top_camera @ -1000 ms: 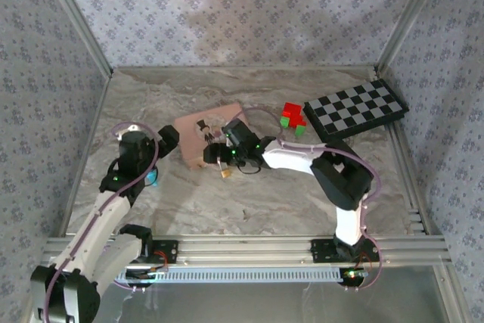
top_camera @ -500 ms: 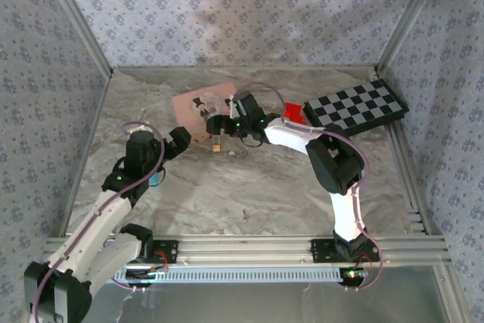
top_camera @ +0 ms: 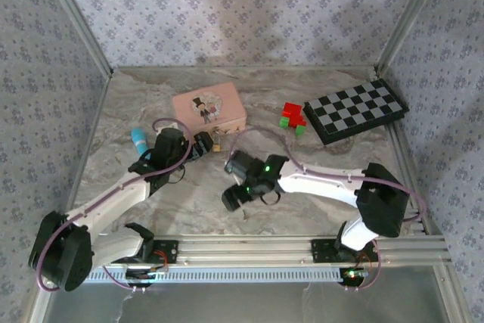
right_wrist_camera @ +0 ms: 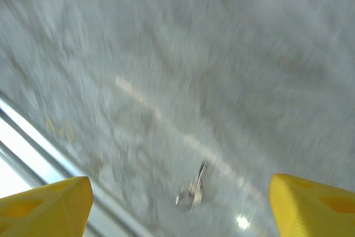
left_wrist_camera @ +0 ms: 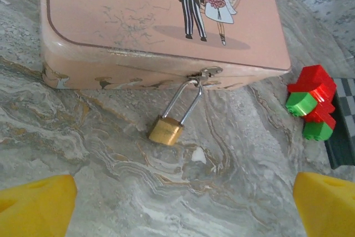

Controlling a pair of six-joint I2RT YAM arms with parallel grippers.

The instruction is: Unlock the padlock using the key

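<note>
The small brass padlock (left_wrist_camera: pixel 166 130) lies on the marble, its silver shackle (left_wrist_camera: pixel 186 101) hooked through the hasp of the pink box (left_wrist_camera: pixel 138 15). My left gripper (left_wrist_camera: pixel 183 203) stands open just in front of it, with nothing between the yellow fingertips (left_wrist_camera: pixel 39 203). From above, the left gripper (top_camera: pixel 206 143) sits beside the padlock (top_camera: pixel 217 144) at the front of the pink box (top_camera: pixel 208 109). My right gripper (top_camera: pixel 233 199) is over the near middle of the table. In its blurred wrist view the right gripper (right_wrist_camera: pixel 178 206) is open above the small silver key (right_wrist_camera: pixel 192 191), which lies flat on the table.
Red and green blocks (top_camera: pixel 292 119) lie right of the box, with a black-and-white chequerboard (top_camera: pixel 355 109) beyond them at the back right. A blue object (top_camera: pixel 141 140) lies left of the left arm. The metal rail (right_wrist_camera: pixel 33 142) of the near edge runs close to the key.
My right gripper has drawn back from the box to the near middle of the table. My left gripper has swung right to the padlock. The box has shifted towards the back.
</note>
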